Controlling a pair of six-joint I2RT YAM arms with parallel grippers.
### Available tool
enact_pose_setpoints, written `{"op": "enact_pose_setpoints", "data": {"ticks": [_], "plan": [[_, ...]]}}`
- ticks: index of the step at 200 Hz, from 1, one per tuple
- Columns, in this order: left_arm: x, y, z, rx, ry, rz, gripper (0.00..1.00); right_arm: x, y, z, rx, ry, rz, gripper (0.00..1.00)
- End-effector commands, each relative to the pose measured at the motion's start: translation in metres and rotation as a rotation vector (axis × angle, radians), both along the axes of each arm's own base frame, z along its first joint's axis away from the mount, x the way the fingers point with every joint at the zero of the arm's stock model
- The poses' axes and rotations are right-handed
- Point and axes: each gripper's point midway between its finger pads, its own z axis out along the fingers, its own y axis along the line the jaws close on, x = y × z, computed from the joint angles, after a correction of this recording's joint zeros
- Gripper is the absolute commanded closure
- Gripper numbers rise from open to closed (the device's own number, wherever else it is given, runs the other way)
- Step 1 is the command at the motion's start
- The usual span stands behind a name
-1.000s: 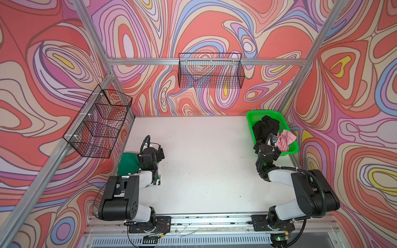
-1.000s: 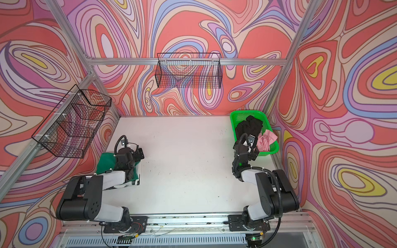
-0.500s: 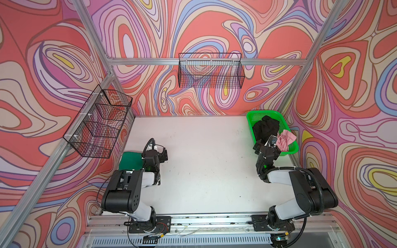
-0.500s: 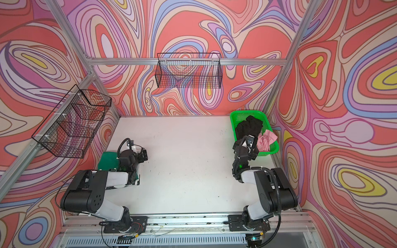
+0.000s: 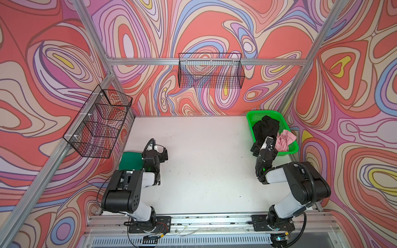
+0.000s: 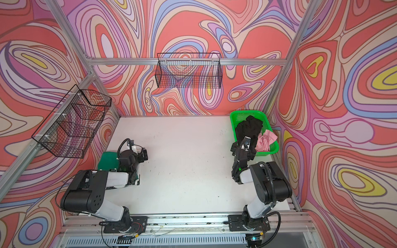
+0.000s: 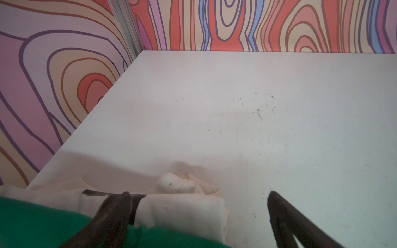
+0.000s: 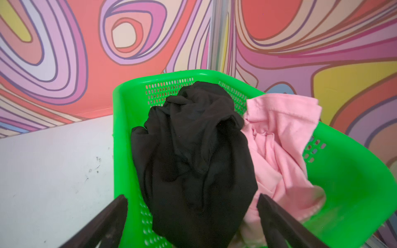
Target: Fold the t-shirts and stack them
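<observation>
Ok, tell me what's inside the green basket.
Inside the green basket lie two crumpled shirts: a black t-shirt and a pink t-shirt beside it, touching. They cover most of the basket's floor, so anything under them cannot be seen.

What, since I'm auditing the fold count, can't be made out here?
- White t-shirt: top views, hidden by left arm; left wrist view, cut off by the edge.
- Dark green t-shirt: its folds, blurred in left wrist view.
- Basket bottom: covered by black t-shirt and pink t-shirt.

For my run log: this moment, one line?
left end effector: open, empty; right end effector: open, facing black t-shirt; pink t-shirt: in basket
</observation>
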Motion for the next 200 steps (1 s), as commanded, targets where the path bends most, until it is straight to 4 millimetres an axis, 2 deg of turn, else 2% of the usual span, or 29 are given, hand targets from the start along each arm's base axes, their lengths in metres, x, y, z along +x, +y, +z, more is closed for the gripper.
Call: {"op": "enact_pose_setpoints", "data": {"ticks": [1, 11, 18, 25, 33, 43, 51, 200], "plan": [[0.001, -0.005, 0.002, 0.013, -0.021, -0.024, 0.0, 0.008, 0.012, -0.008, -0.011, 0.025, 0.09, 0.02], [0.001, -0.005, 0.002, 0.013, -0.021, -0.024, 0.0, 0.011, 0.015, -0.01, -0.001, 0.037, 0.119, 0.02], [0.001, -0.005, 0.002, 0.013, -0.021, -0.025, 0.0, 0.011, 0.016, -0.02, 0.017, 0.049, 0.16, 0.02], [0.001, -0.005, 0.003, 0.012, -0.023, -0.024, 0.0, 0.009, 0.012, -0.014, 0.009, -0.007, 0.152, 0.02], [0.001, -0.005, 0.003, 0.013, -0.023, -0.023, 0.0, 0.01, 0.013, -0.021, 0.025, 0.041, 0.154, 0.02], [0.0, -0.005, 0.003, 0.014, -0.023, -0.023, 0.0, 0.01, 0.012, -0.016, 0.014, 0.005, 0.151, 0.02], [0.0, -0.005, 0.003, 0.014, -0.024, -0.022, 0.0, 0.009, 0.013, -0.02, 0.019, 0.029, 0.155, 0.02], [0.0, -0.005, 0.003, 0.02, -0.024, -0.021, 0.0, 0.008, 0.012, -0.015, 0.014, 0.008, 0.15, 0.02]]}}
